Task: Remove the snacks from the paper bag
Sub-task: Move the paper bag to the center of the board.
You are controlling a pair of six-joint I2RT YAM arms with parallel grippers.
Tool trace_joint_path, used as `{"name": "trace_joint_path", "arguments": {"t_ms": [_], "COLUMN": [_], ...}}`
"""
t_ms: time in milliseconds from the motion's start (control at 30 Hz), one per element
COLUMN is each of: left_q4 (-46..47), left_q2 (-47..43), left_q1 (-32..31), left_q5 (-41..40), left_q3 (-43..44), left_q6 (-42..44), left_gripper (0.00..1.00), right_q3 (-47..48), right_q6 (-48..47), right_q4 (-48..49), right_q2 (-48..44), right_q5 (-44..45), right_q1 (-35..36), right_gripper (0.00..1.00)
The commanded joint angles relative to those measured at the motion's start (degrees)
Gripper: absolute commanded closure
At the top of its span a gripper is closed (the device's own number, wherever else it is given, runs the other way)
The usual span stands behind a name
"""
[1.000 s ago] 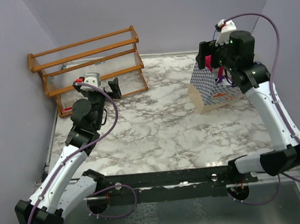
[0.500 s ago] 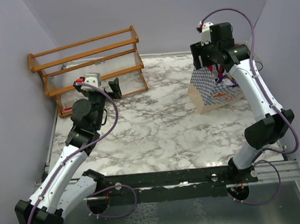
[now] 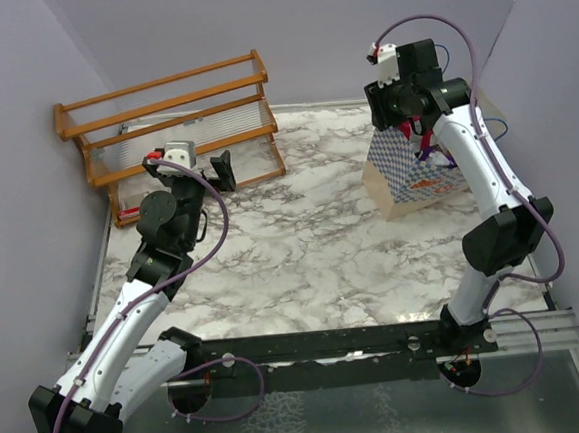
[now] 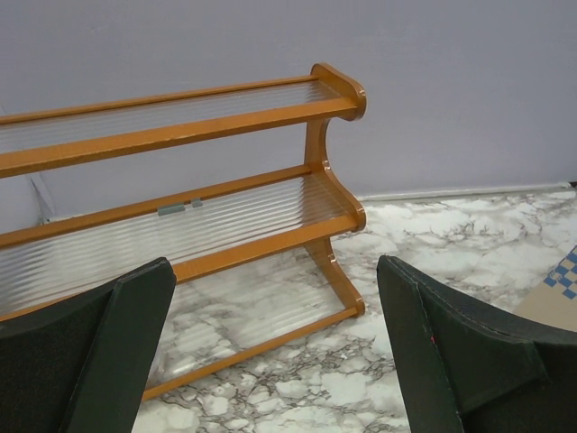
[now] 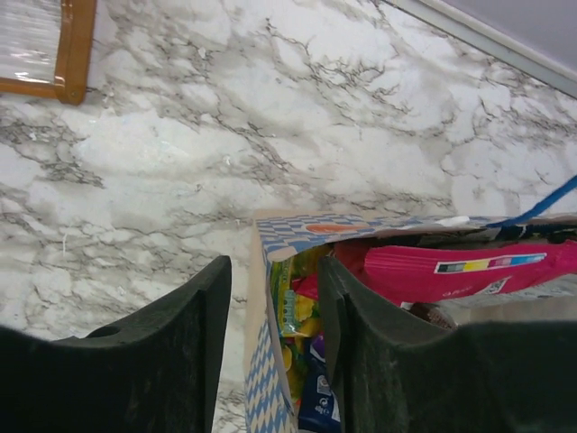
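Observation:
The paper bag (image 3: 407, 182) stands at the back right of the marble table, top open. My right gripper (image 3: 402, 119) hangs over its left end. In the right wrist view the right gripper (image 5: 275, 271) straddles the bag's checkered side wall (image 5: 262, 388), one finger outside and one inside, with gaps on both sides. The snacks lie inside: a magenta-pink packet (image 5: 460, 271), a yellow-green candy pack (image 5: 294, 311) and a blue packet (image 5: 315, 401). My left gripper (image 3: 188, 169) is wide open and empty by the rack, far from the bag, its open jaws (image 4: 275, 271) facing the shelves.
A wooden rack (image 3: 172, 125) with ribbed clear shelves stands at the back left, right in front of the left gripper; its shelves span much of the left wrist view. Purple walls close off the back and both sides. Blue cord handles (image 5: 541, 203) lie over the bag's top.
The right arm stretched out and its gripper shifted slightly left over the bag's left end, its jaws narrowing around the side wall. The left arm has not moved.

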Motion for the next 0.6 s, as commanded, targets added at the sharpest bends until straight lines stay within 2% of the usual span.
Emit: {"name": "trace_joint_path", "arguments": {"t_ms": [0,133,233,400,567], "left_q4": [1.7,1.7,1.7,1.7,1.6], "left_q2": [-0.1,-0.1,-0.1,0.1,0.1], "left_q1": [-0.3,-0.3,-0.4,-0.4,-0.4], "left_q5": [1.4,1.3,1.4,1.7,1.7], "left_q3": [-0.1,-0.1,-0.1,-0.1,0.1], "left_q6": [-0.3,-0.3,-0.3,-0.3,-0.3], "left_gripper": [0.01,0.01,0.01,0.01,0.01], "right_q3": [3.7,5.6,5.3,7.5,8.5], "right_q6": [-1.6,-1.7,-1.6,-1.5,-2.4], "right_q4": [-0.5,-1.7,-1.4,-1.9,-2.1], "right_q2": [1.9,3.6,3.7,5.1,6.4], "right_q5": [-5.1,-5.1,-4.7,-4.8,-2.5], "right_q1": [-0.1,0.5,0.9,4.8,13.6], "right_gripper": [0.59,0.7,0.85,0.86,0.87]}}
